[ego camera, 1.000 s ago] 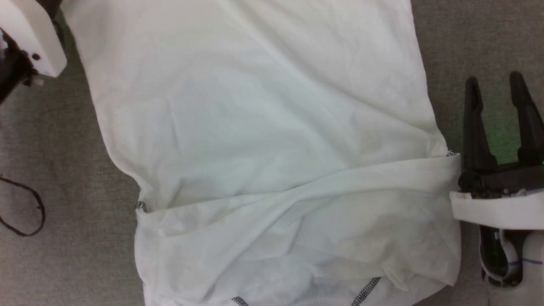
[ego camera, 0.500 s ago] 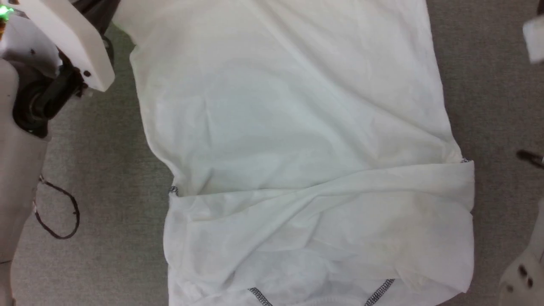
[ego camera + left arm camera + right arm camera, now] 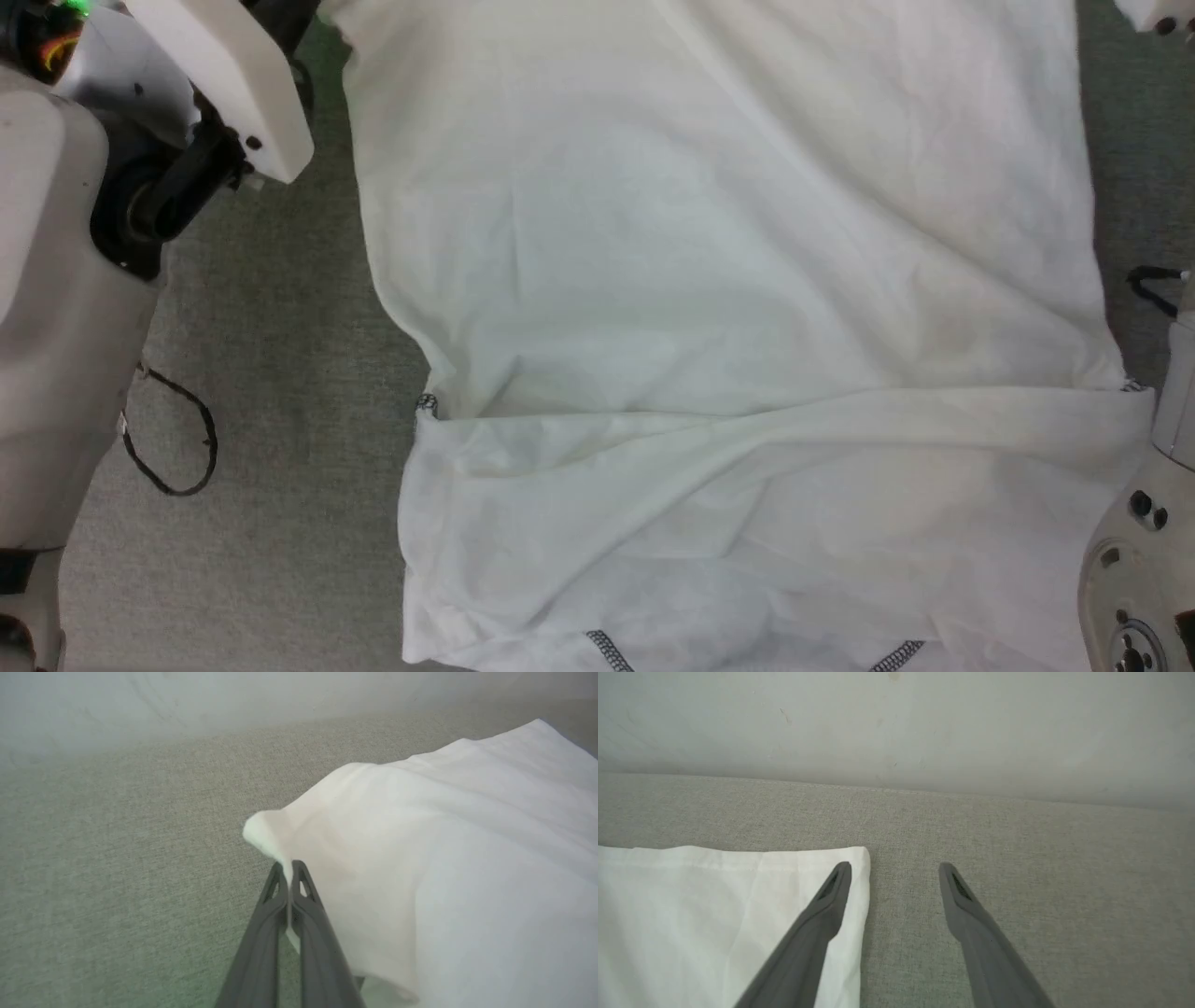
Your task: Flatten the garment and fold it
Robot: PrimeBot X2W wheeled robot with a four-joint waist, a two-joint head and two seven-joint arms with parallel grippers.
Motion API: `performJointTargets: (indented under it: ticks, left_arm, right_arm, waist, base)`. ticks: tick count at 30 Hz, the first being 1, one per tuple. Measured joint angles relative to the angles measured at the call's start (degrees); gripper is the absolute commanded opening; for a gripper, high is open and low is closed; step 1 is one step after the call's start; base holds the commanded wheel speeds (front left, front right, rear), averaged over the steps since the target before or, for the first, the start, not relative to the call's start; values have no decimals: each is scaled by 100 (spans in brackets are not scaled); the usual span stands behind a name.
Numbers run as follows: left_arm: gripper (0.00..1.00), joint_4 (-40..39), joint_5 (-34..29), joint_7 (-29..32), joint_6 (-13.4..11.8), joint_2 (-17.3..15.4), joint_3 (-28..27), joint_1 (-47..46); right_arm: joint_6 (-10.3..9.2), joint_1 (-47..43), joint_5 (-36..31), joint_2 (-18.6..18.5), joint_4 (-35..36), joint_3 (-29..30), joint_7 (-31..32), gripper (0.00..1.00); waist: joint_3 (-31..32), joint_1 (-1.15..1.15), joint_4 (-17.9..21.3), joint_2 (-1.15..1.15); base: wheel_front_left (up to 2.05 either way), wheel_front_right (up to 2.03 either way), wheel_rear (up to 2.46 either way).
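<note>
The garment is a white thin shirt spread on the grey surface. Its shoulder end is nearest me, where dark zigzag stitching shows. A fold crosses it below the middle. In the left wrist view my left gripper is shut on a corner of the garment, lifting it a little off the surface. In the right wrist view my right gripper stands open by a flat corner of the garment. Its left finger lies over the cloth and its right finger over bare surface.
Grey woven fabric covers the work surface, which ends at a pale wall. A black cable loop lies left of the garment. My pale left forearm fills the left edge, and a right arm joint sits at the lower right.
The head camera has shifted, so the garment sits further right in the picture. My right gripper has left its spot beside the garment's near right corner. My left arm shows further in.
</note>
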State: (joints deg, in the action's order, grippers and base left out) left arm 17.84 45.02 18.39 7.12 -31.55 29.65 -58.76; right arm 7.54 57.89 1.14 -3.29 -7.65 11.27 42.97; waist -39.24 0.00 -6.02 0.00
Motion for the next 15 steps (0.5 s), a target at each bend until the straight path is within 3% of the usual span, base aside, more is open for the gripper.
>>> performJointTargets:
  ticks: [13,14,15]
  left_arm:
    - [0,100,197,-297,0,55,308,-371]
    - [0,110,212,-315,0,59,335,-398]
    - [0,120,231,-334,0,64,359,-417]
  right_arm:
    - [-1,147,-207,12,-316,-82,62,100]
    - [-1,177,-199,9,-336,-114,62,95]
    - [-1,203,-198,10,-345,-132,60,38]
  waist:
    - [-439,0,-317,0]
    - [-457,0,-338,0]
    - [-472,0,-356,0]
  base:
    - [0,0,0]
    - [0,0,0]
    - [0,0,0]
